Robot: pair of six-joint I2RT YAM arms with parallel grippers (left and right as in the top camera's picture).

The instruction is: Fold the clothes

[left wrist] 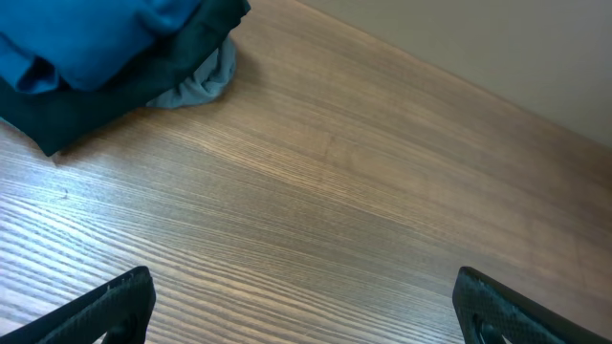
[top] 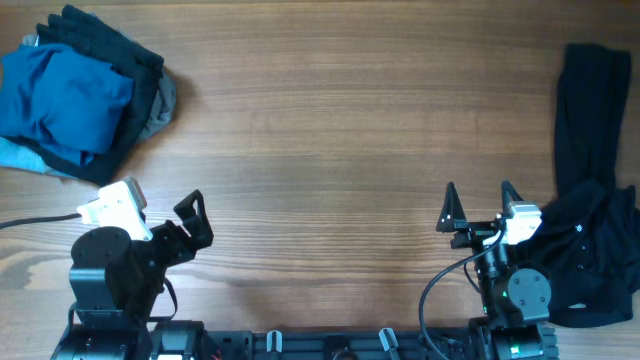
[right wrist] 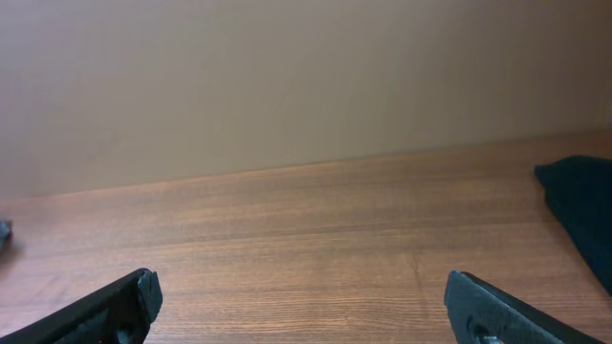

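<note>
The clothes lie in two heaps. At the table's far left is a pile with a deep-blue top [top: 60, 95] uppermost, black garments [top: 115, 50] behind it and a grey piece [top: 162, 108] at its right edge. The left wrist view shows the same blue top [left wrist: 86, 38], dark cloth [left wrist: 143, 76] and grey piece [left wrist: 203, 81]. Along the right edge stretches a black garment [top: 592, 110], ending in a crumpled heap [top: 590, 255]; its edge shows in the right wrist view [right wrist: 585, 215]. My left gripper [top: 195, 218] [left wrist: 304, 308] is open over bare wood. My right gripper [top: 480, 195] [right wrist: 301, 308] is open too, beside the black heap.
The wooden table [top: 340, 120] runs between the two heaps. A plain wall [right wrist: 287, 86] stands behind the far edge. A cable [top: 30, 222] trails left from the left arm's wrist, and both arm bases sit at the near edge.
</note>
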